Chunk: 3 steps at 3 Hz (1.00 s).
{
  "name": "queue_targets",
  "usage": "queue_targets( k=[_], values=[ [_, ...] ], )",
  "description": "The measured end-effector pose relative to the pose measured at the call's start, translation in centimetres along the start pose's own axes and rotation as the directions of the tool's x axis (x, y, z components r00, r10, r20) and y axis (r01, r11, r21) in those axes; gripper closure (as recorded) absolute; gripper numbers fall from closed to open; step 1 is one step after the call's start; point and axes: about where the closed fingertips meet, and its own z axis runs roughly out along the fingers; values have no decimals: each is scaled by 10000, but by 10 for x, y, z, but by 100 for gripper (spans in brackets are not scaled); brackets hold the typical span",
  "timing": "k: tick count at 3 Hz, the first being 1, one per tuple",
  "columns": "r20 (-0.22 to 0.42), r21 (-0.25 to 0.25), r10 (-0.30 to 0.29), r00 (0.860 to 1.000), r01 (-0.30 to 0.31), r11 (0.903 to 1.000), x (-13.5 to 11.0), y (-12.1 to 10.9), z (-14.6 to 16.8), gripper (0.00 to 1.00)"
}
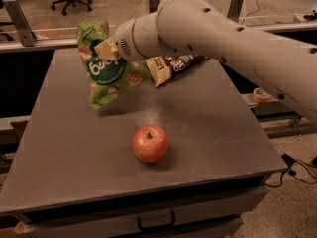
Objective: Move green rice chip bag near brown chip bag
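Grey table (59, 148) lies under the green bag (110, 76), which hangs clear of it, clamped near its top in the gripper (107, 49); lifting looks done; setting it down by the brown bag (171, 66), already near, remains; it is crumpled, with a dark oval logo.

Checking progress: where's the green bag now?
The green rice chip bag hangs from the gripper above the table's back left, just left of the brown chip bag.
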Motion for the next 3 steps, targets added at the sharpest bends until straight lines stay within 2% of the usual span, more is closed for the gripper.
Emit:
queue_targets(
  k=[1, 2, 3],
  values=[
    [582, 1590, -687, 9959, 587, 9855, -19, -51, -72, 100],
    [904, 2821, -1073, 9901, 778, 9562, -25, -101, -144, 100],
    [872, 3057, -1206, 9889, 886, 9480, -24, -108, -158, 100]
  ],
)
